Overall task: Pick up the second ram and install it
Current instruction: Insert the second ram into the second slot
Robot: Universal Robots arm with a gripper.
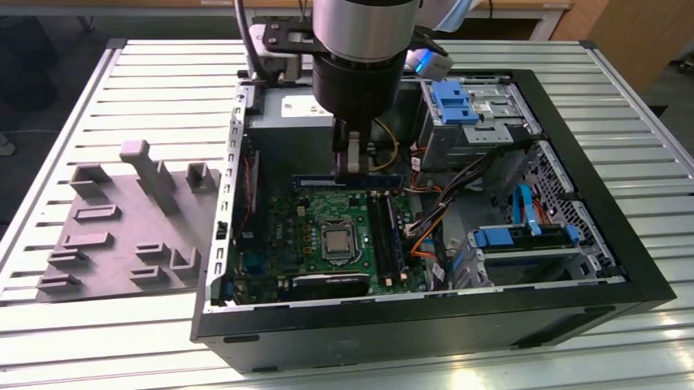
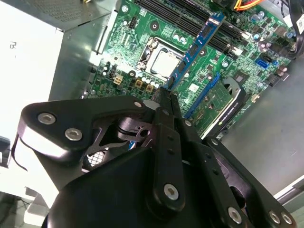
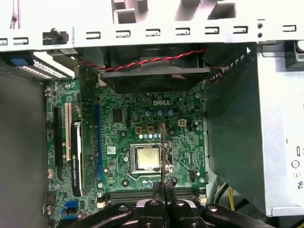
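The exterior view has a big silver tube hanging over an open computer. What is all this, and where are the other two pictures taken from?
The silver tube is a robot arm. At its tip sits a gripper, a two-fingered clamp. The exterior view comes from a camera standing off the arm. Both wrist views come from cameras riding on the arm, looking past the gripper. On the slatted metal table lies an open computer case with its green motherboard showing. Beside it, toward the exterior view's left, is a grey fixture block. The gripper is shut on the second ram, a thin memory stick. It holds the stick above the motherboard, crosswise to the long black slots, so it is not plugged in.
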